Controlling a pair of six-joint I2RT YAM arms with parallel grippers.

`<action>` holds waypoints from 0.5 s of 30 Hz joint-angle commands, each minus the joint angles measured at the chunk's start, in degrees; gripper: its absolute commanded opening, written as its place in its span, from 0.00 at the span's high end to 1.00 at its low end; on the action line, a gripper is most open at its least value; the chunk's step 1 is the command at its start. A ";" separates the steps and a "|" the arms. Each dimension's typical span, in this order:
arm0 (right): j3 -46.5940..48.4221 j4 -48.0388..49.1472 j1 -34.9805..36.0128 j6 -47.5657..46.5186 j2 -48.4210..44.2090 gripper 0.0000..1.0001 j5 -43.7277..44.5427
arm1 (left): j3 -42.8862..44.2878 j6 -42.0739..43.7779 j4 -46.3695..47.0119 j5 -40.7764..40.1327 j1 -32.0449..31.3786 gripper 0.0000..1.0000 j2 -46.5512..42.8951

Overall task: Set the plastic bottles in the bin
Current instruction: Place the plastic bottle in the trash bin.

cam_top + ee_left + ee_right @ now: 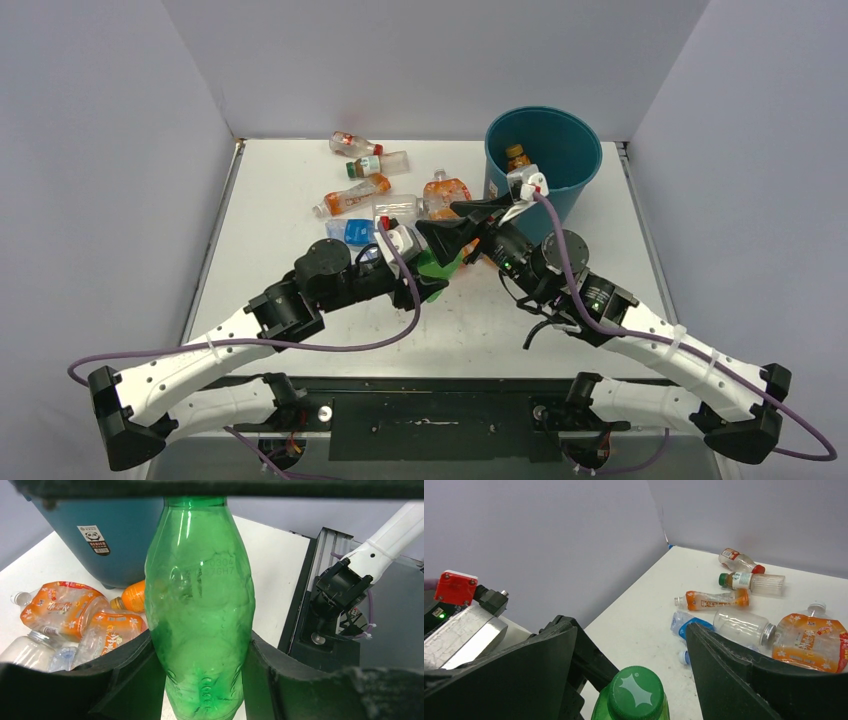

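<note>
— Pale grey walls (420, 60) close round a white worktop (270, 220). Where is the green bottle (200, 605)?

— Near the middle, between the two arms, not far from the bin (565, 150), on its near-left side. The left fingers (125, 675) press on its lower body from both sides, so they hold it.

— Which way does it point?

— Its long axis stands upright across the left fingers, base down, neck up. The green cap (636, 692) faces the right wrist camera almost head-on, so the neck end points up at the right arm.

— And the right fingers (734, 670)?

— Spread wide, one on each side of the cap, with a clear gap to it. They hold nothing.

— Does the bottle touch the worktop?

— No; the left fingers hold it clear of the surface.

— The bin?

— Teal, upright at the far right, with a white sticker (94, 540) on its side. A bottle with an orange cap (516, 157) sits inside, cap up.

— The rest?

— Loose on the worktop left of the bin. A red-capped bottle (355, 144) and a green-capped bottle (378, 163) lie at the far edge. An orange-labelled bottle (352, 196) lies with its neck to the left. A crushed orange bottle (445, 193) lies beside the bin. A clear bottle (398, 208) and a blue-labelled bottle (352, 231) lie nearer the arms.
</note>
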 commanded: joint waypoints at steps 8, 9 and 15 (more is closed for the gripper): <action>1.01 0.96 1.45 -0.63 -1.95 0.25 6.14 | 1.44 -1.67 2.71 -2.07 0.21 1.00 -0.99; 0.71 0.21 1.44 -0.50 -2.37 0.27 6.63 | 1.39 -1.67 2.72 -2.16 0.31 1.00 -1.03; -0.32 -1.89 1.43 0.03 -3.23 0.34 8.01 | 0.11 -1.60 5.50 -2.45 0.76 1.00 -1.97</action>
